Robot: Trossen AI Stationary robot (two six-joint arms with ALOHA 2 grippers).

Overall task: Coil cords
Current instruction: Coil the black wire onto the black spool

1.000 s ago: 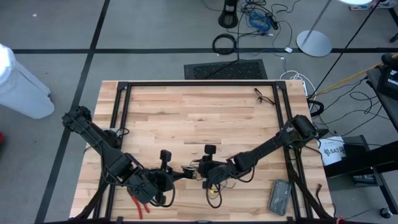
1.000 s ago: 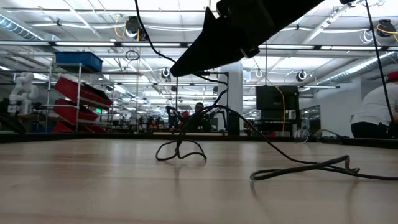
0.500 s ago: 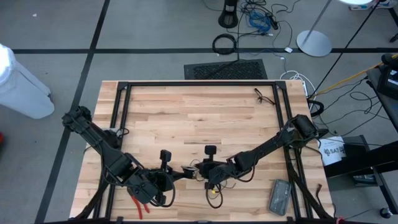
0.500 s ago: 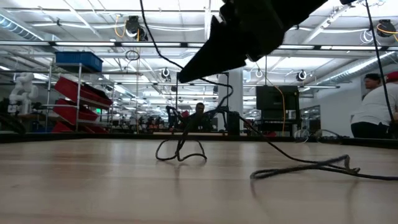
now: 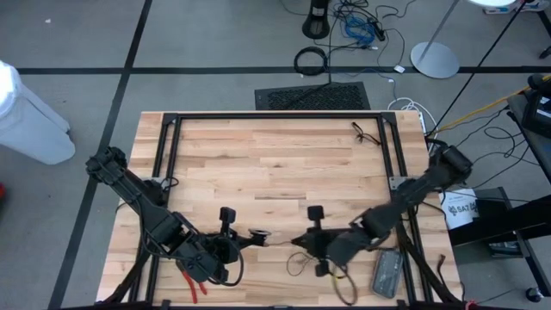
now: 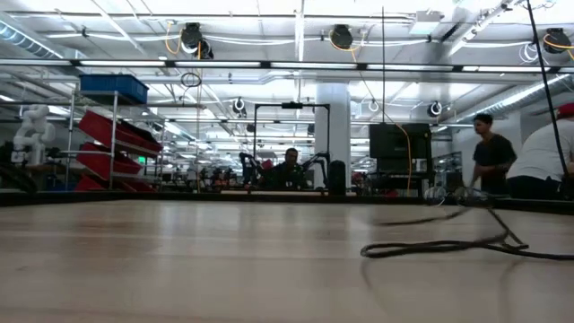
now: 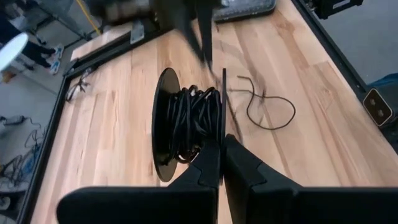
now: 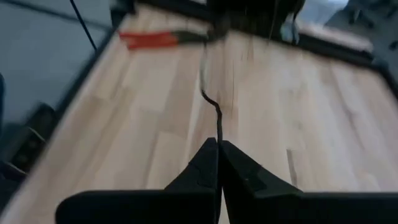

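Step in hand: we are winding the cord (image 7: 214,93) onto a small black spool (image 7: 186,127), and by our reading we are partway, since turns are already lying on it while a loose tail is trailing over the table (image 5: 258,164).
Left gripper (image 7: 222,140): we are holding its fingers pressed together on the spool's rim, near the front edge of the table, left of centre.
Right gripper (image 8: 218,144): we are pinching the cord with fingers pressed together, well above the front of the table, right of centre and apart from the spool.
Cord: it is running thin and black from the spool across to the right gripper; a slack loop is lying on the wood just beside the spool.
Next move: we are judging that the right gripper needs to carry its strand round the spool while keeping it taut, so the turn lands between the two flanges.
Other things: red-handled pliers (image 5: 191,286) are lying by the left arm, and a grey flat device (image 5: 386,271) is lying by the right arm.
Writing: a white tag (image 5: 461,209) off the table's right side is showing partly legible letters, roughly "SAT".
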